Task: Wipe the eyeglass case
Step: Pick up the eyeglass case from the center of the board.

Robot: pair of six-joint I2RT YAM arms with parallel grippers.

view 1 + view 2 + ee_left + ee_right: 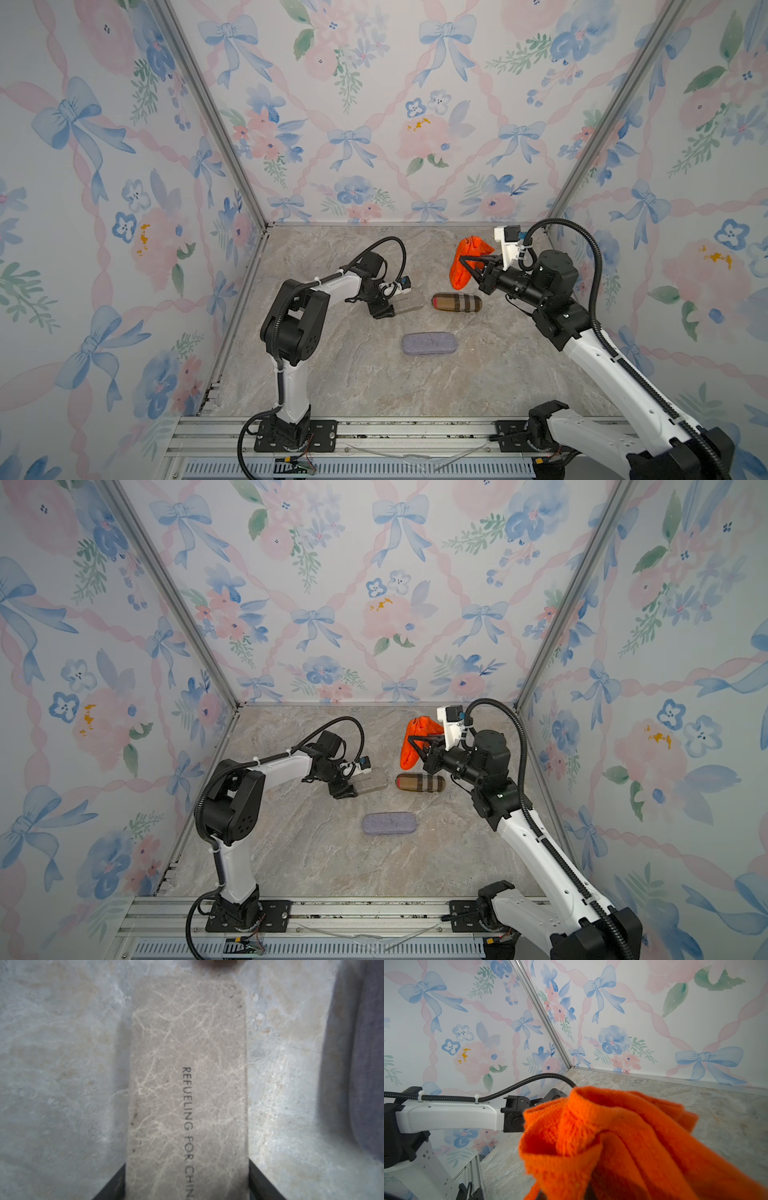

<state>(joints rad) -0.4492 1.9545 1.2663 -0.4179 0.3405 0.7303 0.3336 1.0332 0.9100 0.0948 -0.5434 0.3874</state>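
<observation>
Top views. The marbled eyeglass case [411,302] lay flat on the table [332,382], left of centre and toward the back wall. The left gripper [395,308] was down at table level on the case's near-left end. Just to the right, apart from it, lay a brown striped case [457,302]. A grey felt case [430,344] lay nearer the front, well apart from both. The right gripper [463,262] was raised above the table behind the striped case. Its jaws were pinched tight on an orange cloth [471,247], which hung bunched from them. Both top views agreed: marbled eyeglass case [373,782], left gripper [357,788], right gripper [412,741], orange cloth [419,727].

Left wrist. The marbled eyeglass case [187,1064] ran lengthwise between the jaws, with "REFUELING FOR CHIN" legible along it. One of the dark fingers [113,1186] sat against each long side with no gap showing, so the jaws were roughly half open and closed onto the case. The edge of the grey felt case [365,1064] showed at one side, blurred.

Right wrist. The orange cloth [612,1136] filled the near field and hid the fingertips. Beyond it were the left arm [446,1114] and the patterned walls.
</observation>
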